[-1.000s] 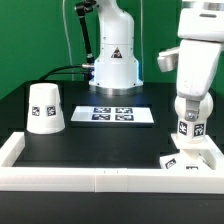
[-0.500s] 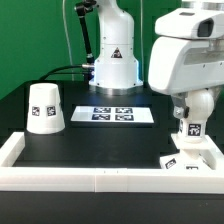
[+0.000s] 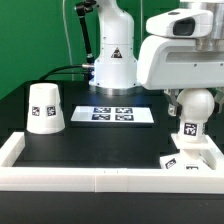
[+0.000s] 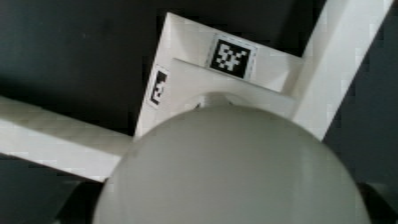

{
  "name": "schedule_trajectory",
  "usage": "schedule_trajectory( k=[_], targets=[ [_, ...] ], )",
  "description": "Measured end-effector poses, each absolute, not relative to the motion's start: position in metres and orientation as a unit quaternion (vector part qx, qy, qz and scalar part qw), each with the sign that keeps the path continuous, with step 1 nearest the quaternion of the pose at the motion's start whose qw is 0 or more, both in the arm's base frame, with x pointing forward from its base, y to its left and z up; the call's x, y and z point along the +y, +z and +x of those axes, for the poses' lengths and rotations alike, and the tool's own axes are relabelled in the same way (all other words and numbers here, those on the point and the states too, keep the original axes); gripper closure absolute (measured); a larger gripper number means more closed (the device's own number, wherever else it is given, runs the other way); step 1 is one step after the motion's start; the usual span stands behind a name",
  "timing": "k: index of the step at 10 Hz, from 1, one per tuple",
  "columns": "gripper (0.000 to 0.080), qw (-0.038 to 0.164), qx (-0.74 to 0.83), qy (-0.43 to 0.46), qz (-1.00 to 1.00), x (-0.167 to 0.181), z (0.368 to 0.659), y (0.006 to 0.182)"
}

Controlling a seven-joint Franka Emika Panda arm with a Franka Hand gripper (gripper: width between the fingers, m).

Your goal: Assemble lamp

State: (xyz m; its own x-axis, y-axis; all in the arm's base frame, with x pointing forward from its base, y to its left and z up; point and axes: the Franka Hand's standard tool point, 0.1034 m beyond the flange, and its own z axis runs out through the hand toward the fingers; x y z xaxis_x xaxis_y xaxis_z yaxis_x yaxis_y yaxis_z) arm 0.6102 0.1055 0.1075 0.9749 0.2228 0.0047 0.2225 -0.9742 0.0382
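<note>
Standing on base (image 3: 200,155), bulb (image 3: 193,118) close under arm (image 3: 185,55); fingers on either side, gripping it

Shade (image 3: 45,107): white tapered cup, wide end down, tag facing near, stands on the exterior view's left, well apart from the rest. Base (image 3: 190,159): flat white square, tagged, near corner on the exterior view's right. Bulb (image 3: 192,118): white, ball top, tagged stem, upright on the base.
</note>
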Motion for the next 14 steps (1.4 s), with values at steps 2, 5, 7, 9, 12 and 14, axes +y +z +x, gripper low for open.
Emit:
schedule_trajectory(
  k=[2,5,7,9,12,14],
  targets=[
    [0.022,0.016,0.048,0.006,0.999,0.1056,0.6103,0.1076],
    [0.022,-0.017,-0.134,-0.001,0.991,0.1014,0.6109,0.1072],
    [0.022,-0.032,-0.248,-0.009,0.968,0.0987,0.6113,0.1072],
    [0.022,-0.03,-0.308,-0.011,0.951,0.0994,0.6107,0.107],
    [0.022,-0.03,-0.396,-0.015,0.917,0.1006,0.6103,0.1068],
    [0.022,-0.039,-0.474,-0.018,0.879,0.0992,0.6103,0.1065]
  ],
)
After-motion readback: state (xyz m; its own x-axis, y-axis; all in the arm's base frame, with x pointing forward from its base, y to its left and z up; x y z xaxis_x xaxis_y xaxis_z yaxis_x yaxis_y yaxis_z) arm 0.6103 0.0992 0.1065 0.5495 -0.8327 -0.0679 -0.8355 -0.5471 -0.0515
